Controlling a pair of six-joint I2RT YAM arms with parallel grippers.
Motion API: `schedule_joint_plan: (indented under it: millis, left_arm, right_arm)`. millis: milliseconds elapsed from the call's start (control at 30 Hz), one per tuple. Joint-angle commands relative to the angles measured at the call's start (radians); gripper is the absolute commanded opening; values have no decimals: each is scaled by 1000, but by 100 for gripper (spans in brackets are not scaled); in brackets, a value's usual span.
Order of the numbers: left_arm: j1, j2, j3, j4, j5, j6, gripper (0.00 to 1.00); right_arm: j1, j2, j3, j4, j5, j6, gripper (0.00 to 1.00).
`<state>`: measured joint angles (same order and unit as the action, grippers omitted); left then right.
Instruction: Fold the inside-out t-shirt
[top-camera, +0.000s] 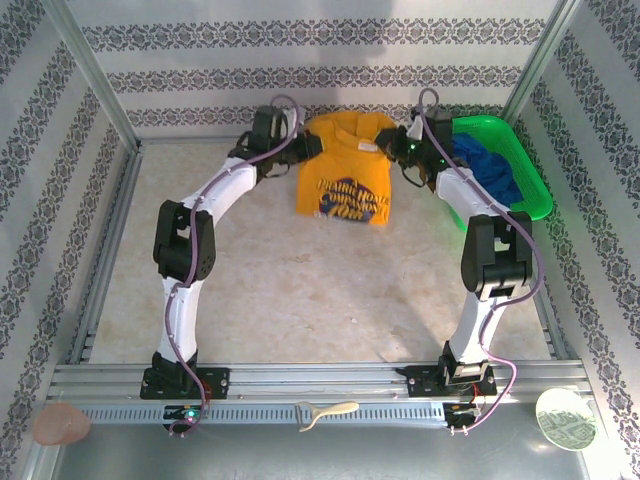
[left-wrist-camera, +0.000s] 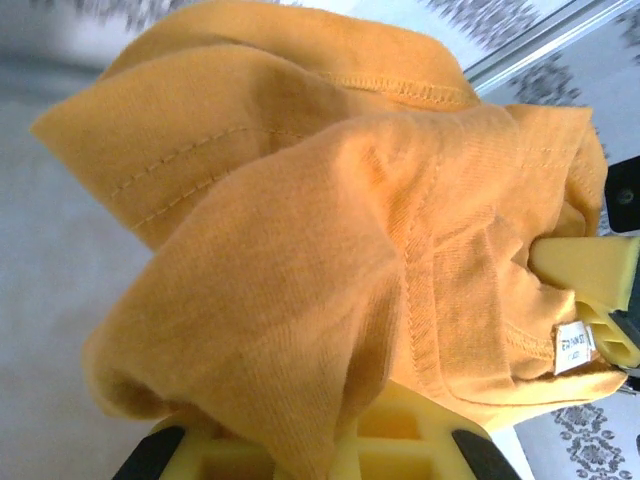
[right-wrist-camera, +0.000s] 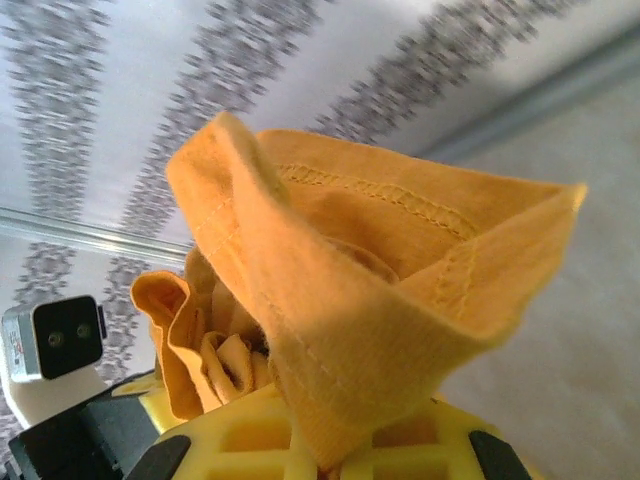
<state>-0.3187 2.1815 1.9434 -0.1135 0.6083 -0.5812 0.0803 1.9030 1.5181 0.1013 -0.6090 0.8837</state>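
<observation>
My left jaws are clamped on one shoulder of the mustard-yellow t-shirt (top-camera: 345, 170) and my right jaws on the other, both at the far edge of the tabletop (top-camera: 300, 300), near its middle. The shirt spreads between them, dark printed graphic (top-camera: 345, 198) facing up, hem toward the near edge. By my left wrist, bunched cloth drapes over my yellow pads (left-wrist-camera: 400, 440), with a white label (left-wrist-camera: 572, 348) showing. A green basket (top-camera: 535, 200) holding a blue garment (top-camera: 495, 170) sits in the far right corner.
</observation>
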Motion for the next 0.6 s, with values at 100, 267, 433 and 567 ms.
schedule_joint_plan:
  millis: [100, 267, 433, 567]
  left_arm:
    - [-17, -144, -125, 69, 51, 113, 0]
    - [-58, -297, -633, 411, 14, 41, 0]
    - [-116, -399, -1030, 684, -50, -37, 0]
    - [-131, -448, -1142, 781, -74, -78, 0]
  right_arm:
    - [2, -157, -79, 39, -17, -46, 0]
    - [66, -300, -474, 189, 29, -63, 0]
    - [120, -419, -908, 417, 89, 4, 0]
    - [124, -502, -1010, 429, 96, 10, 0]
